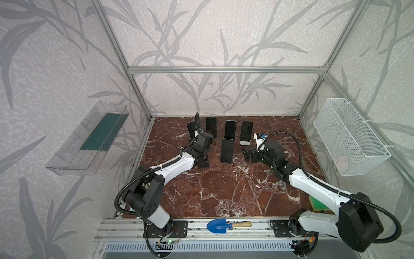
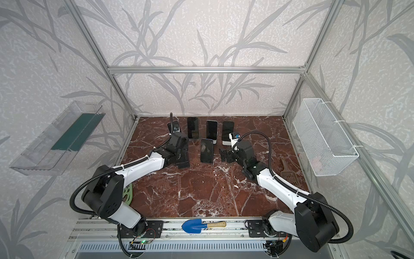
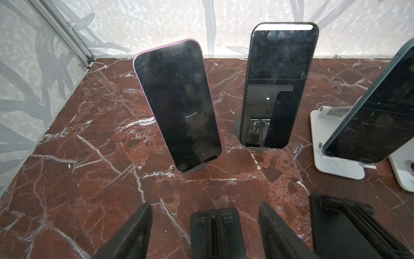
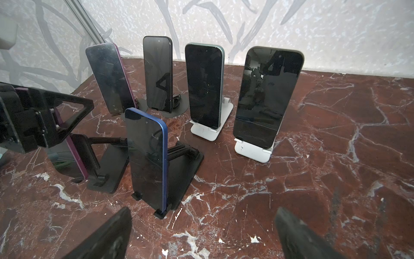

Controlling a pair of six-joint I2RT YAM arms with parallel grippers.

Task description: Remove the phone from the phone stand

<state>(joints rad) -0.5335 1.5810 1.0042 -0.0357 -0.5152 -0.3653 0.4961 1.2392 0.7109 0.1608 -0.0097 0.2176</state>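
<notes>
Right wrist view, notes for you:

- The purple phone (image 4: 67, 161) is in the front row on the marble table (image 4: 336, 134). It stands just beside the blue phone (image 4: 147, 157), on the left arm's side of it.
- Its long axis is steep, close to upright. The top end leans back against the plate of the black stand (image 4: 107, 166).
- The screen faces away from the back wall, toward the arm bases. The purple side edge is turned to this camera.
- The lower end is down by the stand's front lip. You cannot tell whether it is seated in the lip or just ahead of it.

Left gripper (image 3: 205, 208):
- It sits over the phone's top end with the jaws partway apart, about the phone's width.
- It is clamped across the phone's short axis.
- One finger (image 4: 89, 104) lies along the phone's near edge. The far finger is hidden behind the gripper body.
- In the left wrist view, the two fingers frame the rear base and hinge arm of the black stand. The phone itself is out of that frame.

Right gripper (image 4: 202, 209):
- The jaws are spread wide, with nothing between them and nothing touched.
- It hangs over bare marble, near the blue phone and on the right arm's side of it.

The back-row phones (image 4: 205, 85) stand upright on their own stands along the back wall. They are apart from both grippers.
</notes>
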